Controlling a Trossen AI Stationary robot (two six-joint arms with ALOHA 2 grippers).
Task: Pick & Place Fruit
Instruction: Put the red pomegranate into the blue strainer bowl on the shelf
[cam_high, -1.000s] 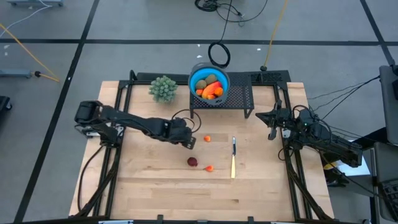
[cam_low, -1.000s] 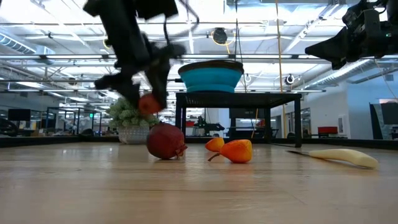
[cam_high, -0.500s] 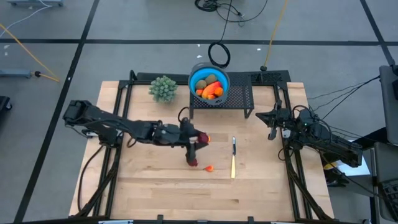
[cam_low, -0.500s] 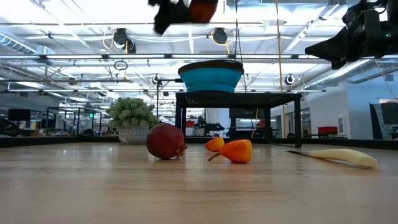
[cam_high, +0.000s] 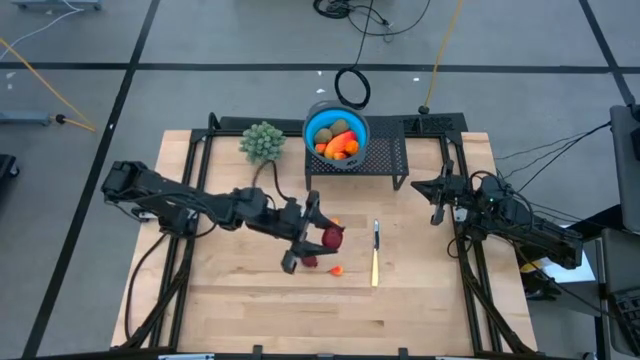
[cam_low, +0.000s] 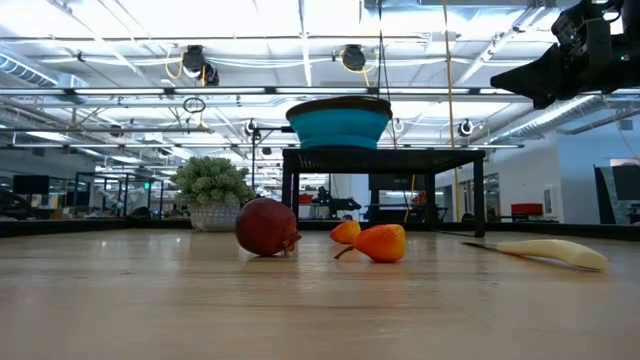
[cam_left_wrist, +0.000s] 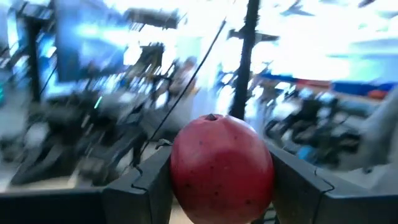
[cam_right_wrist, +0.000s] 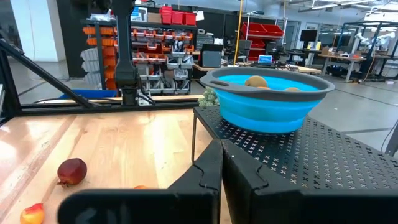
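My left pincer (cam_high: 326, 238) hangs above the middle of the desk (cam_high: 240, 310), raised clear of the wood, clamped on a dark red round fruit (cam_left_wrist: 221, 169). In the left wrist view the fruit sits squarely between my two fingers (cam_left_wrist: 140, 186), touching both.

A second dark red fruit (cam_low: 267, 227) rests on the desk just below and beside the held one; in the high view it is partly hidden by my left arm. Two small orange fruits (cam_low: 380, 242) lie close to it, one (cam_high: 337, 270) just beside it, the other nearer the rack and mostly covered by the pincer from above.

The blue bowl (cam_high: 320, 124) stands on the black mesh rack (cam_high: 390, 155) at the far edge of the desk. It holds orange and brownish-green fruits (cam_high: 337, 140).

The green ball plant (cam_high: 262, 142) stands left of the rack. The knife (cam_high: 375, 255) lies flat to the right of the loose fruits, apart from them.

My right pincer (cam_right_wrist: 221, 180) waits at the right side of the desk near the rack, fingers together, holding nothing.
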